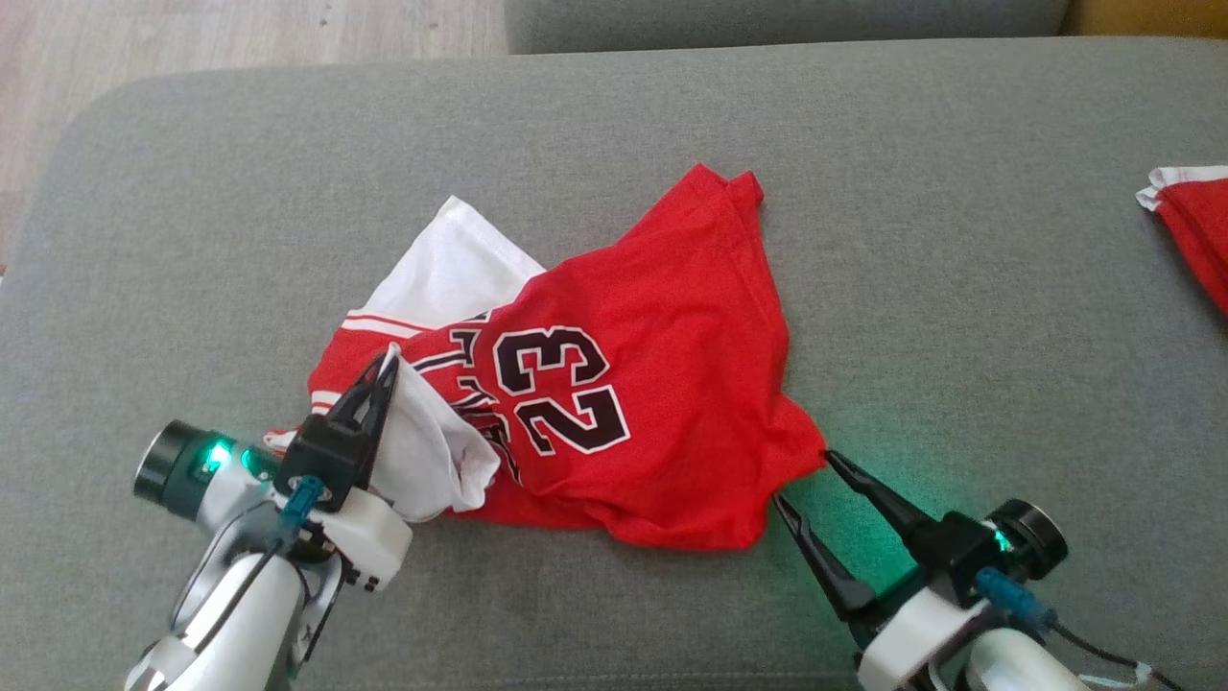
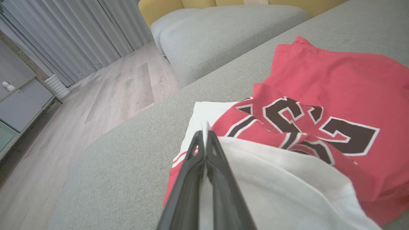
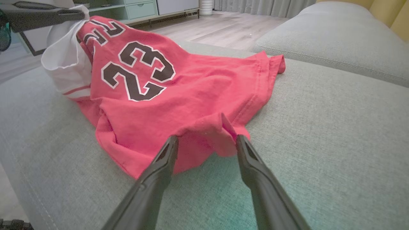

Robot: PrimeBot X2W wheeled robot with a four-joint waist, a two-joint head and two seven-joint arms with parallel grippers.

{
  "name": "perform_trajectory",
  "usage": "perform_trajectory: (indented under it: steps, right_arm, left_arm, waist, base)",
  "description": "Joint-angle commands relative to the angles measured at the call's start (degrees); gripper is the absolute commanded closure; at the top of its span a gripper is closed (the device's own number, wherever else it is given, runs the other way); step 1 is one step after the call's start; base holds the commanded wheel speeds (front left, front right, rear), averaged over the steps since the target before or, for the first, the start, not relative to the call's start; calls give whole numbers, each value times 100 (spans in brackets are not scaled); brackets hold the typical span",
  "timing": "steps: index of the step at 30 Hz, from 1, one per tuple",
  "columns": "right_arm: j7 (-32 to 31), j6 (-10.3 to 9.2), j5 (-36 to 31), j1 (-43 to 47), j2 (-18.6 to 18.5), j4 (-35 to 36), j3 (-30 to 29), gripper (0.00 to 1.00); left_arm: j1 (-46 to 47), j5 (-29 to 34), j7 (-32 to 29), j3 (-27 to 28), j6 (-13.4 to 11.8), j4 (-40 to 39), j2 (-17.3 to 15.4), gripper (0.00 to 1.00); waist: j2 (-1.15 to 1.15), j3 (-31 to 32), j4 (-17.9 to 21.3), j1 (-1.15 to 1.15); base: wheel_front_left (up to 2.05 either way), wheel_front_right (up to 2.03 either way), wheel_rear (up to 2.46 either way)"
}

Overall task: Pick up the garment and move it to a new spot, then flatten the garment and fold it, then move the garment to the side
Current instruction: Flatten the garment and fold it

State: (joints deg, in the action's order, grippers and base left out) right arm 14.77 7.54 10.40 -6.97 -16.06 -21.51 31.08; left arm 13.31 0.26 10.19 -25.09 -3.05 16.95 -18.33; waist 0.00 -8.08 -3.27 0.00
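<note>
**Red jersey on the grey seat, one claw gripping, one spread**

A broad grey sofa seat [image 1: 959,336] fills the space in front of the robot, with pale wood floor [image 1: 240,38] beyond its far left corner and a second grey sofa section [image 2: 223,35] further back. Grey curtains [image 2: 64,38] hang along the wall, with a low cabinet [image 2: 19,105] beside them.

The garment [image 1: 652,384], a red jersey with a black "23" outlined in white, lies rumpled near the middle of the seat, a little to the left. Its white parts are bunched at the left end, and one red corner points towards the far side.

The left gripper [image 1: 384,369] sits at the near left of the jersey, its two dark fingers pressed together on a fold of the white cloth, which is pulled up off the seat.

The right gripper [image 1: 801,475] is at the jersey's near right corner. Its fingers are spread wide, one on each side of the puckered red hem, and I cannot tell whether they touch the cloth.

Another red-and-white cloth [image 1: 1194,226] lies at the far right edge of the seat, well apart from the jersey.
</note>
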Motion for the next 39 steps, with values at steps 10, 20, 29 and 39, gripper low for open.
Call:
perform_trajectory:
  steps: [10,20,29,39]
  right_arm:
    - [7,-5,-361,-78,-360,180,396,4]
    - [-20,-5,69,-317,-505,187,751,14]
    - [-5,-5,141,-585,-357,86,947,9]
    - [20,-5,107,-944,151,-418,453,100]
  left_arm:
    - [317,-90,105,125,-15,-26,-118,100]
    - [334,-113,93,25,-42,17,-109,100]
    - [374,-141,101,-14,-64,30,-141,100]
    - [350,-185,166,-53,-151,61,-170,100]
  waist:
    - [0,76,-117,0]
    - [0,101,-201,0]
    - [0,67,-255,0]
    - [0,160,-245,0]
  base:
    - [0,0,0]
    - [0,0,0]
    - [0,0,0]
    - [0,0,0]
